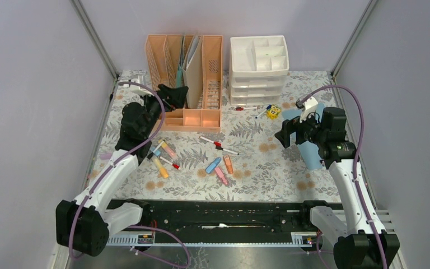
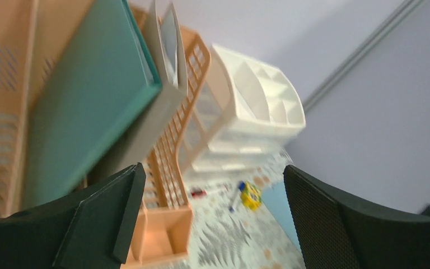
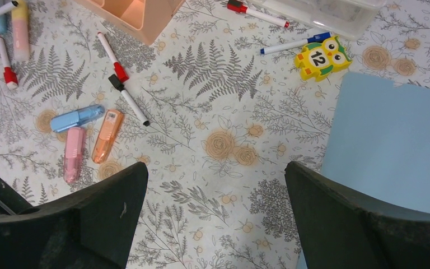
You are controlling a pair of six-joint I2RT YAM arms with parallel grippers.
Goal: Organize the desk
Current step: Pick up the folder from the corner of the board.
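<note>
Desk, pale fern-printed cloth tabletop [image 1: 274, 168], under both arms; left gripper [image 2: 213, 190] wide open, empty, at peach slotted file rack [image 2: 171, 168]; right gripper [image 3: 215, 185] open, empty; 3 pastel highlighters [image 3: 105, 137] lie to its left, nearer right arm.

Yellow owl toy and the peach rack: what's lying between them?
A red-capped marker and a blue-capped pen lie on the desk between them, clearest in the right wrist view.

Plain lavender walls [image 1: 291, 19] enclose the scene on three sides, joined by grey metal corner posts [image 1: 94, 38].
</note>
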